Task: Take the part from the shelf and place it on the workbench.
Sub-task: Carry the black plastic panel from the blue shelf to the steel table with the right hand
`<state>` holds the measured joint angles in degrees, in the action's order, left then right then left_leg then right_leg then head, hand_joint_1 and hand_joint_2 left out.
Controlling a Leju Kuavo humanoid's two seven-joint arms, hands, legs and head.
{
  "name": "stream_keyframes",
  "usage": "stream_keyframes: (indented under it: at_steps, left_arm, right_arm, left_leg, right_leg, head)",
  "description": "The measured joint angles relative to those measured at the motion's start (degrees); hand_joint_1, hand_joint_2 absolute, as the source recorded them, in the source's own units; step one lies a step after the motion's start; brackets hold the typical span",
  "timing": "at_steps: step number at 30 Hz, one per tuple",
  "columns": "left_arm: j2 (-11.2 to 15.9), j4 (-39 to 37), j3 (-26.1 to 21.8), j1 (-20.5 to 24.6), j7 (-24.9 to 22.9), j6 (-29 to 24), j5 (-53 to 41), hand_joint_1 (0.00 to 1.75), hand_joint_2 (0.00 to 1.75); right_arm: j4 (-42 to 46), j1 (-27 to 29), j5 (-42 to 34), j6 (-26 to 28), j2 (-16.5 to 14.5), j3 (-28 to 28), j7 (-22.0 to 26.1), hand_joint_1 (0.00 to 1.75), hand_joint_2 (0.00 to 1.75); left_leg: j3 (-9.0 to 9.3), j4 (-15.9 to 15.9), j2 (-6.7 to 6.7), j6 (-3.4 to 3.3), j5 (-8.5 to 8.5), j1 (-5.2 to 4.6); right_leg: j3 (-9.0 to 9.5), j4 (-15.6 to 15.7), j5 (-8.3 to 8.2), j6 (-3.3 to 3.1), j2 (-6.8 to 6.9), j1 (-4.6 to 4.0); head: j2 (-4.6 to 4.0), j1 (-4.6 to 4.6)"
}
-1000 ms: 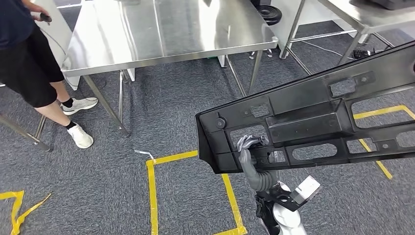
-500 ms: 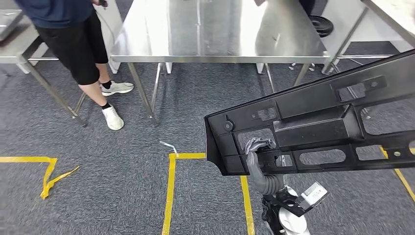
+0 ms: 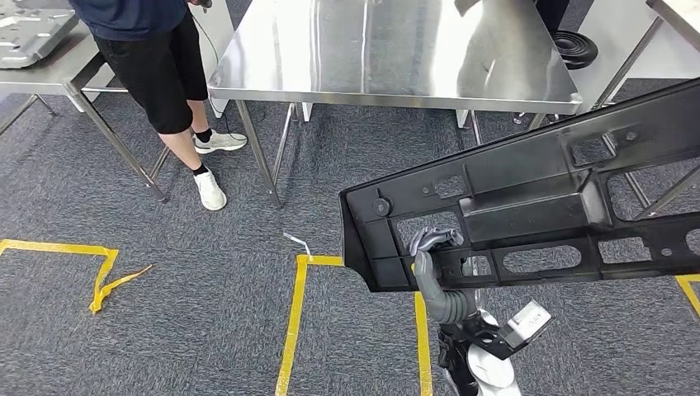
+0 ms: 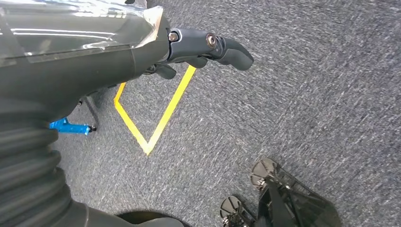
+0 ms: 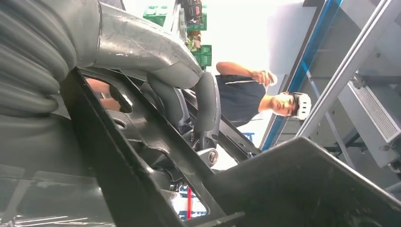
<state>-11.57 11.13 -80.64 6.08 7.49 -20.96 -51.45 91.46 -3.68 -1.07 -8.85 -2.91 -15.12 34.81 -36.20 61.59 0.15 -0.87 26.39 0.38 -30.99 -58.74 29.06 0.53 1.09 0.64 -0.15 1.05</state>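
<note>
Our right hand (image 3: 435,247) holds the part (image 3: 528,206) in the air above the carpet (image 3: 190,297), fingers (image 5: 205,106) hooked through an opening near its lower left end. The part tilts upward to the right, short of the steel worktop (image 3: 388,49). Our left hand (image 4: 189,45) hangs over the carpet, fingers released, holding nothing.

A person (image 3: 157,58) stands well left of the hand; yellow floor tape (image 3: 291,326) lies just beside it.
</note>
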Motion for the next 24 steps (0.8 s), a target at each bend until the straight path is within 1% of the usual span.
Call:
stream_keyframes:
  at_steps: [1, 2, 4, 7, 12, 15, 16, 17, 19, 20, 21, 22, 23, 24]
  left_arm:
    - [-0.01, -0.01, 0.01, 0.05, 0.0, -0.03, -0.02, 0.0, 1.75]
    - [-0.03, -0.01, 0.02, 0.07, -0.01, -0.03, -0.04, 0.0, 1.75]
    - [-0.09, -0.01, 0.03, 0.0, -0.03, -0.05, -0.08, 0.0, 1.75]
    - [-0.11, 0.0, 0.03, -0.02, -0.08, -0.16, -0.07, 0.0, 1.75]
    - [-0.21, 0.0, 0.03, -0.02, 0.12, -1.1, 0.0, 0.0, 1.75]
    - [-0.21, 0.0, 0.03, -0.03, 0.6, -0.98, 0.0, 0.0, 1.75]
    - [-0.18, 0.01, 0.04, -0.02, 0.8, -0.84, 0.0, 0.0, 1.75]
    - [-0.15, 0.02, 0.04, -0.02, 0.99, -0.7, 0.0, 0.0, 1.75]
    - [-0.09, 0.04, 0.06, -0.03, 1.34, -0.43, -0.02, 0.0, 1.75]
    - [-0.09, 0.05, 0.06, -0.03, 1.43, -0.28, -0.03, 0.0, 1.75]
    - [-0.08, 0.06, 0.07, -0.02, 1.48, -0.13, -0.04, 0.0, 1.75]
    - [-0.08, 0.07, 0.07, -0.02, 1.52, 0.01, -0.04, 0.0, 1.75]
    - [-0.06, 0.07, 0.07, -0.03, 1.57, 0.08, -0.04, 0.0, 1.75]
    - [-0.05, 0.07, 0.07, -0.08, 1.62, 0.15, -0.04, 0.0, 1.75]
  right_arm:
    - [0.01, -0.16, -0.05, -0.02, -0.05, 0.04, -0.02, 1.75, 1.75]
    - [0.02, -0.25, -0.07, -0.03, -0.08, 0.07, -0.03, 1.75, 1.75]
    - [0.03, -0.3, -0.08, -0.05, -0.11, 0.09, -0.09, 1.75, 1.75]
    - [0.03, -0.38, -0.07, -0.08, -0.11, 0.08, -0.12, 1.75, 1.75]
    - [0.01, -0.84, -0.07, -0.11, -0.15, 0.08, -0.13, 1.75, 1.75]
    - [0.01, -1.14, -0.07, -0.11, -0.22, 0.09, -0.15, 1.75, 1.75]
    - [0.02, -1.15, -0.07, -0.1, -0.28, 0.11, -0.16, 1.75, 1.75]
    - [0.03, -1.1, -0.08, -0.07, -0.32, 0.14, -0.19, 1.75, 1.75]
    - [0.1, -0.94, -0.1, 0.01, -0.38, 0.31, -0.25, 1.75, 1.75]
    - [0.15, -0.91, -0.1, 0.03, -0.37, 0.44, -0.27, 1.75, 1.75]
    - [0.21, -0.91, -0.11, 0.04, -0.35, 0.6, -0.28, 1.75, 1.75]
    - [0.25, -0.85, -0.09, 0.04, -0.34, 0.76, -0.29, 1.75, 1.75]
    - [0.28, -0.7, -0.05, 0.04, -0.3, 0.89, -0.29, 1.75, 1.75]
    - [0.3, -0.47, -0.01, 0.04, -0.24, 0.99, -0.3, 1.75, 1.75]
  left_leg:
    - [1.08, -1.99, 0.16, -0.07, -0.35, -0.12]
    - [1.38, -2.58, 0.2, 0.01, -0.2, -0.28]
    - [1.43, -2.81, 0.06, 0.16, -0.44, -0.6]
    - [1.4, -2.76, -0.04, -0.21, -0.4, -0.97]
    - [1.39, -2.76, -0.04, -0.67, -0.42, -1.02]
    - [1.38, -2.75, -0.04, -0.79, -0.45, -1.07]
    - [1.28, -2.88, -0.07, -1.09, -0.31, -1.12]
    - [1.36, -3.27, -0.14, -1.56, -0.18, -1.14]
    - [2.48, -4.58, -0.49, -2.68, -0.11, -0.92]
    - [3.16, -5.21, -0.66, -3.01, -0.21, -0.7]
    - [3.64, -5.58, -0.8, -3.14, -0.29, -0.48]
    - [3.65, -5.77, -0.86, -3.19, -0.26, -0.35]
    - [3.62, -5.77, -0.93, -3.16, -0.25, -0.22]
    - [3.6, -5.73, -1.0, -3.02, -0.21, -0.09]
  right_leg:
    - [-0.12, -0.1, 0.08, 0.09, 0.07, -0.26]
    - [-0.26, -0.17, 0.14, 0.18, 0.13, -0.51]
    - [-0.4, -0.23, 0.15, 0.3, 0.21, -0.65]
    - [-0.27, 0.07, -0.02, 0.58, 0.26, -0.46]
    - [-0.1, 0.46, -0.27, 0.96, 0.26, -0.44]
    - [-0.09, 0.53, -0.36, 1.11, 0.26, -0.37]
    - [0.09, 0.48, -0.64, 1.43, 0.27, -0.11]
    - [0.24, 0.34, -1.18, 2.13, 0.29, 0.12]
    - [0.26, -0.43, -1.83, 3.45, 0.2, 0.48]
    - [-0.34, -1.65, -1.29, 3.51, -0.01, 0.44]
    - [-1.51, -3.82, 0.02, 3.12, -0.32, 0.44]
    - [-3.14, -6.91, 1.68, 2.68, -0.64, 0.52]
    - [-5.17, -10.56, 3.39, 2.43, -0.87, 0.6]
    - [-6.94, -13.63, 4.61, 2.59, -1.0, 0.76]
  head:
    - [0.0, -0.02]
    - [0.0, -0.05]
    - [0.0, -0.08]
    - [0.0, -0.09]
    - [0.0, -0.1]
    - [0.0, -0.11]
    - [0.0, -0.06]
    - [0.0, -0.05]
    - [0.0, -0.09]
    - [-0.01, -0.18]
    - [-0.02, -0.33]
    - [-0.02, -0.46]
    - [-0.02, -0.56]
    - [-0.02, -0.65]
